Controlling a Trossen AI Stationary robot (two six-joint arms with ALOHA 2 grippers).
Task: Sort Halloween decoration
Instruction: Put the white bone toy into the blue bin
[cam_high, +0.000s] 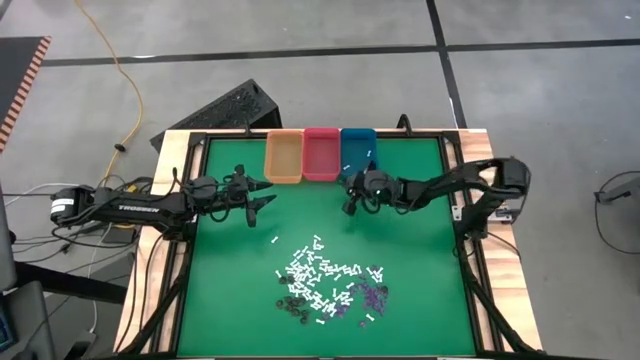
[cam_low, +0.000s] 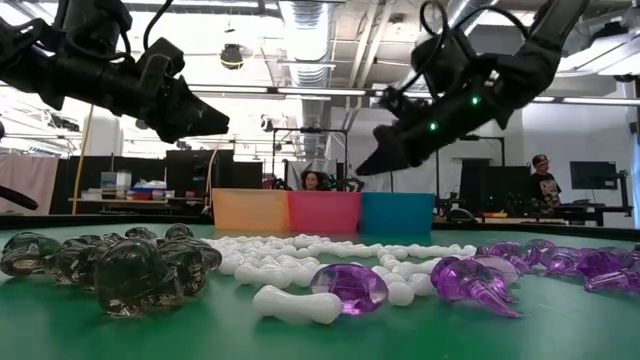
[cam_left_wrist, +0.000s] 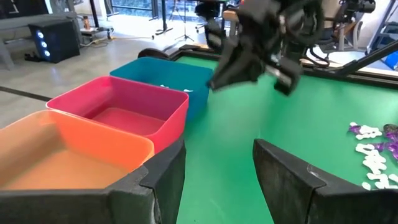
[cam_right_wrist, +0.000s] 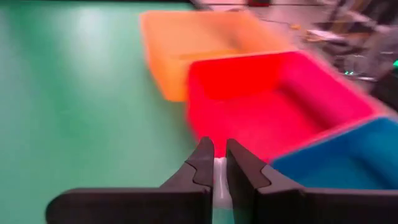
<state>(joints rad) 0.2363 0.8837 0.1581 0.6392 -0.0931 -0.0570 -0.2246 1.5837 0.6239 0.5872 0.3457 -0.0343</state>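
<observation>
The right claw (cam_right_wrist: 215, 163) hangs above the green surface (cam_high: 240, 290) near the pink bin (cam_right_wrist: 273, 106) and teal bin (cam_right_wrist: 348, 155), pinching a white stick (cam_right_wrist: 219, 177). The left claw (cam_high: 262, 193) waits spread beside the orange bin (cam_high: 283, 157). The remaining Halloween decoration (cam_high: 325, 280) lies heaped mid-surface.

Grey floor (cam_high: 300, 60) with black lines, yellow cable (cam_high: 128, 95), ceiling strip lights (cam_low: 310, 25)

White sticks (cam_high: 318, 268): short bone-shaped pieces, scattered flat mid-table.
Purple bits (cam_high: 373, 294): translucent, clustered at the pile's right edge.
Dark bits (cam_high: 292, 303): smoky, rounded, lower left.
Held piece (cam_right_wrist: 219, 174): white, probably a stick, pinched upright.
</observation>
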